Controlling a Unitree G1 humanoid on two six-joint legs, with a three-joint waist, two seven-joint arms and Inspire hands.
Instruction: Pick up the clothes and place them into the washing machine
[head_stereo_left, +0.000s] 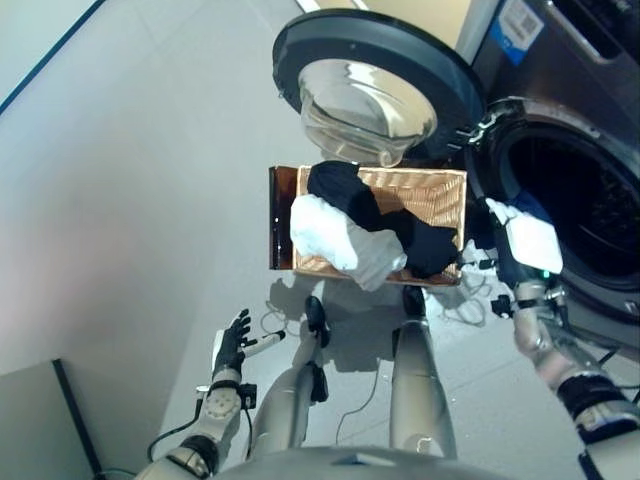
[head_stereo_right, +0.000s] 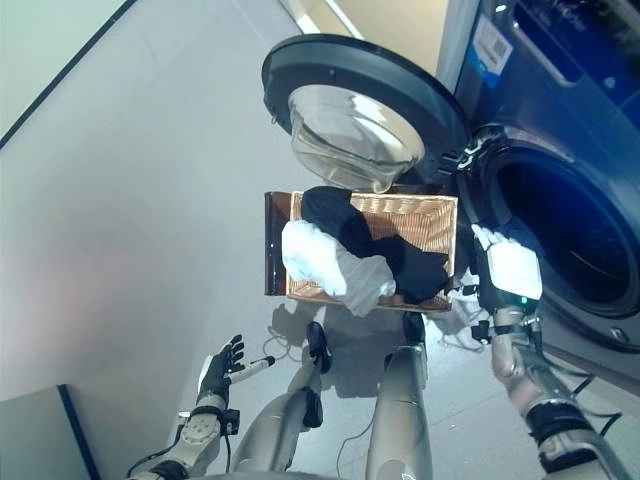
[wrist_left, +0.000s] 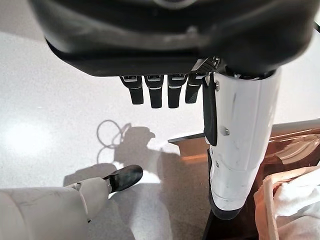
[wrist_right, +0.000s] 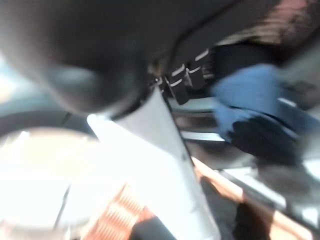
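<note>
— Grey floor (head_stereo_left: 130, 200) all around, and that big washing machine (head_stereo_right: 560, 130) on the robot's right has its round door (head_stereo_left: 375, 75) swung wide.

— What sits under the door?

— Next to the drum hole (head_stereo_left: 585, 215) is a woven basket (head_stereo_left: 435, 195). Clothes are piled in it: a dark piece (head_stereo_left: 355, 195) and a white piece (head_stereo_left: 335, 235) that hangs over the near edge.

— And the hands?

— Right hand (head_stereo_right: 505, 265) is up at the drum's rim, just beside the basket. Something blue (wrist_right: 250, 95) is near its fingers, but I cannot tell if it holds it. Left hand (head_stereo_left: 232, 345) hangs low over the floor, fingers straight, holding nothing.
</note>
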